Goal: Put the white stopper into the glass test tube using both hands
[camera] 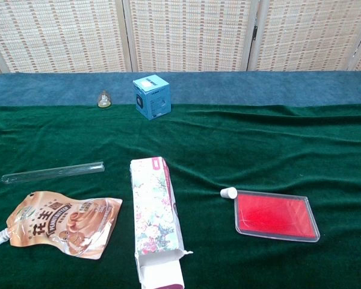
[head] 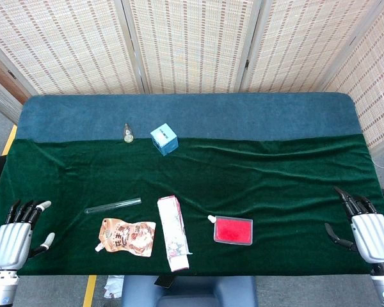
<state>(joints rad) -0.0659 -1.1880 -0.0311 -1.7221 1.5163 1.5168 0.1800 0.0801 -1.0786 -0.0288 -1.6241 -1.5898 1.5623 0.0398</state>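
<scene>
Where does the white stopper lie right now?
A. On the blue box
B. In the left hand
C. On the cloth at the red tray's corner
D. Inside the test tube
C: the white stopper lies on the green cloth, touching the far-left corner of the red tray, apart from the test tube.

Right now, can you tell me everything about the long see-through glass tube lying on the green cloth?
The clear glass test tube is long, thin and see-through, so the green cloth shows through it. It lies flat on its side, slanting a little, with one end rounded and the other open. It looks empty. Nothing holds it; only the cloth touches it. The orange snack pouch sits just in front of it, apart.
</scene>
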